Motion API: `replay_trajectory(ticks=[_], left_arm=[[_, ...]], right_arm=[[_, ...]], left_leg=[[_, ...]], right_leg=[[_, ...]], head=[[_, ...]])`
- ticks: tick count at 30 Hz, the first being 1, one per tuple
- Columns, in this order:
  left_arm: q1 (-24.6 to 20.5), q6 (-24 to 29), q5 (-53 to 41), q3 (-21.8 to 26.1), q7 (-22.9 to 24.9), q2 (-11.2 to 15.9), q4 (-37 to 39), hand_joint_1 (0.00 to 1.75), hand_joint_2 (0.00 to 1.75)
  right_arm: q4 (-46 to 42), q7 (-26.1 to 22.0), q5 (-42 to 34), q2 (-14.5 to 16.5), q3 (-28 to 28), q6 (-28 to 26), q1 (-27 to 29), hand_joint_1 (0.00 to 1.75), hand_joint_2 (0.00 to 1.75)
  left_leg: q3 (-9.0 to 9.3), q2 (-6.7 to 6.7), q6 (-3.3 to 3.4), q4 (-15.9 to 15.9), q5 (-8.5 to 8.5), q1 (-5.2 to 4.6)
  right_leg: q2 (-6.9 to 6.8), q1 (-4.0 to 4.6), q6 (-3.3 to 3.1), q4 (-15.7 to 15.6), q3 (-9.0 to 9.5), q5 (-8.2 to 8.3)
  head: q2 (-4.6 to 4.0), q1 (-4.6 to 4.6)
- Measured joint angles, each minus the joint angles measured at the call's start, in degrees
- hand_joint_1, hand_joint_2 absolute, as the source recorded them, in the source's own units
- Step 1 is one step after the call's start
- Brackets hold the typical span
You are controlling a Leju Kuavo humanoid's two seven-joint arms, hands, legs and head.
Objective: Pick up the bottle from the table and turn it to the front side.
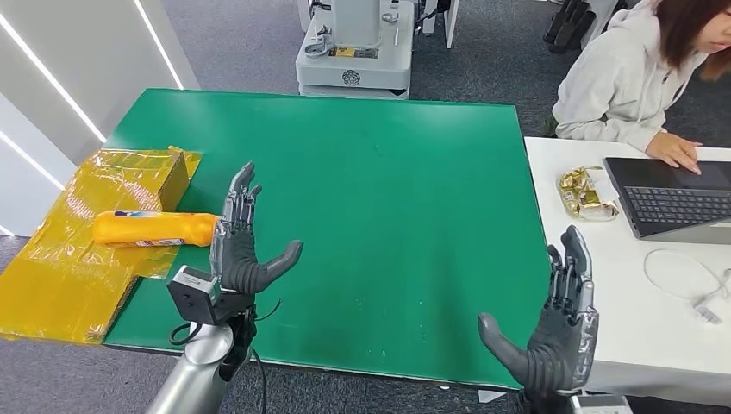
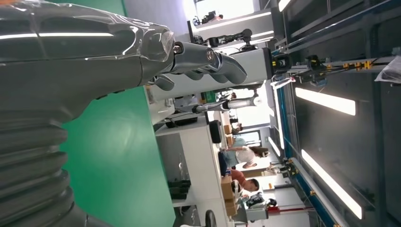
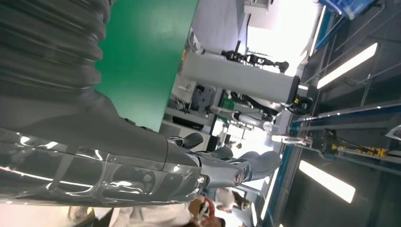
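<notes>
Pre-grasp step. Orange-yellow bottle (image 1: 153,228) lies on side atop yellow-taped cardboard (image 1: 86,250) at green table (image 1: 388,190) left edge. Left hand (image 1: 241,246) raised just beside bottle, fingers spread, empty. Right hand (image 1: 556,328) likewise spread, well apart. Next, likely: left hand reaches over, closes round bottle body.

The left hand (image 2: 142,52) stretches over the green table (image 2: 118,161), fingers (image 2: 213,64) extended and holding nothing.
</notes>
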Motion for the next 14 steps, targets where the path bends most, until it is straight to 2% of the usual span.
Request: replay_trajectory(ticks=[6, 14], left_arm=[[0.3, 1.9, -0.4, -0.2, -0.7, 0.3, -0.5, 0.0, 1.75], [1.7, 6.3, 0.2, 1.5, -2.5, 1.2, -2.3, 0.0, 1.75]], right_arm=[[-2.6, 0.1, 2.2, 0.1, -0.2, -3.0, 2.5, 0.0, 1.75], [-4.6, -0.6, -1.2, -0.5, -3.2, -9.0, 6.2, 0.0, 1.75]], left_leg=[[0.01, 0.01, 0.0, 0.0, 0.0, 0.0], [-0.01, 0.0, 0.02, 0.0, -0.02, 0.0]], right_leg=[[0.0, 0.0, 0.0, 0.0, 0.01, 0.0], [0.0, 0.0, -0.01, 0.0, 0.01, -0.02]], head=[[0.0, 0.0], [0.0, 0.0]])
